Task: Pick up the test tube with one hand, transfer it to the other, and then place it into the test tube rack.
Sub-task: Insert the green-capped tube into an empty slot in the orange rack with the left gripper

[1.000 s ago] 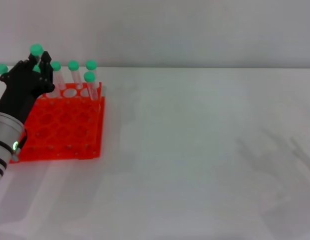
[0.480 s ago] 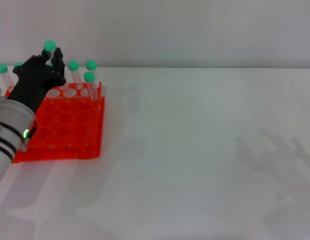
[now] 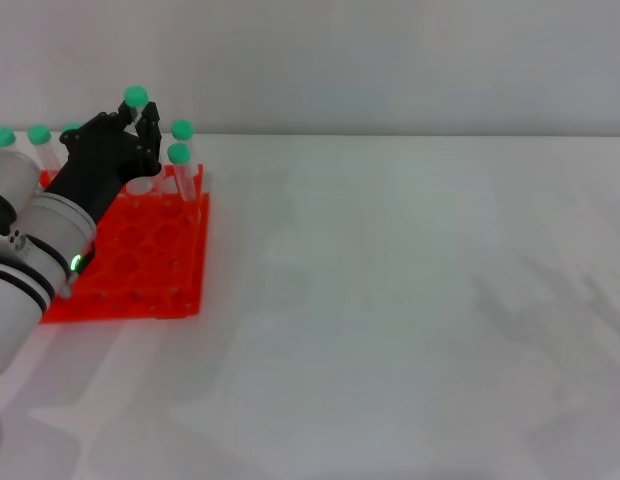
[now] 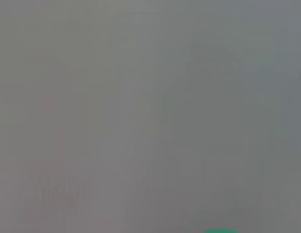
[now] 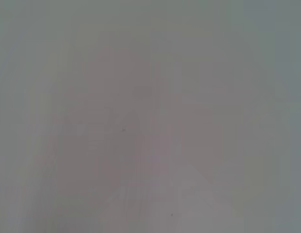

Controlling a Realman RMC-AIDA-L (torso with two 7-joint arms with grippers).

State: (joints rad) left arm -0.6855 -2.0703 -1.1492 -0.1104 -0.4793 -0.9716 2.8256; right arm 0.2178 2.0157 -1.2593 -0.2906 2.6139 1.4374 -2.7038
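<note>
A: Nearest, only bare counter point(image 3: 390, 340), pale and wide. Farther back on the left side, the left hand point(image 3: 115, 150), black, over the test tube rack point(image 3: 150, 260). Fingers closed around the test tube point(image 3: 136, 103), green cap up above the fingertips, tube upright or nearly so.

B: And the right hand?

A: Not in view in the head picture. Nothing useful in either wrist view, only grey, with a small sliver of green at the edge of the left one.

B: Then the step in hand, as a judgement?

A: Probably carrying the tube over the rack to set it into another hole. Better to lift high enough to clear the neighbouring caps, to keep the tube vertical, and to leave the lower part free to go into the hole. Risk of knocking the standing tubes just beside the fingers.

B: Contents of the rack?

A: Orange-red, two tiers of round holes, near rows empty. At the far edge, several green-capped tubes point(image 3: 180, 155) standing upright: two at the right corner, more behind the arm on the left point(image 3: 20, 140). Exact number hard to tell, arm in front.
</note>
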